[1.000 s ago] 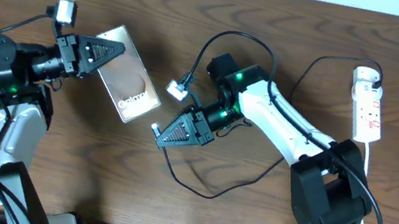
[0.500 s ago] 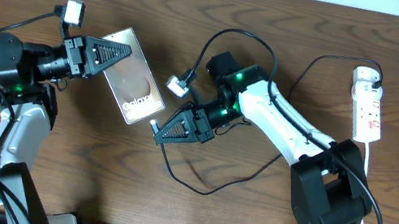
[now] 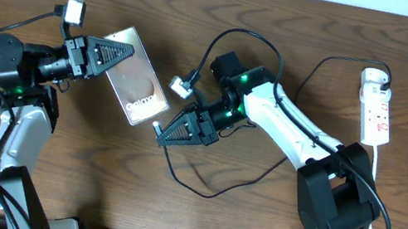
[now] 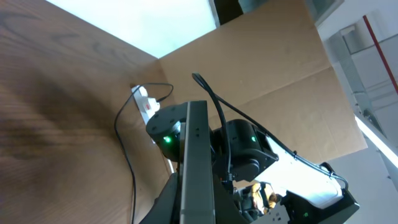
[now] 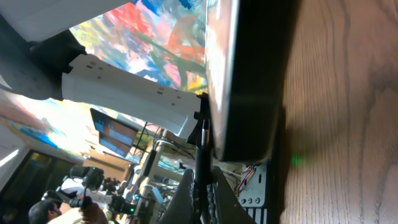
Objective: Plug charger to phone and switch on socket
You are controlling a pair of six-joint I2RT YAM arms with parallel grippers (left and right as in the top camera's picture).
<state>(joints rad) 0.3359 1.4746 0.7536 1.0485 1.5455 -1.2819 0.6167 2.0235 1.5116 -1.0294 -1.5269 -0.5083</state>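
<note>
**Charger tip poised at the phone's edge**

The left end effector (image 3: 117,55) is clamped on 1 end of the phone (image 3: 141,87). The right end effector (image 3: 163,131) pinches the charger (image 3: 206,196) tip just ahead of itself, almost touching the phone's edge. If misaligned, the tip could skid past the port or push the phone loose. The socket (image 3: 377,107) lies well behind the right end effector on the counter (image 3: 167,226).

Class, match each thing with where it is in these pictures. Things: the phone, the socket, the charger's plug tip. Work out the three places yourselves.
Things:
1. phone
2. socket
3. charger's plug tip

Places:
a. held in the right gripper
b. lying on the table, far right side
c. held in the left gripper

Pairs: 1-c, 2-b, 3-a
</note>
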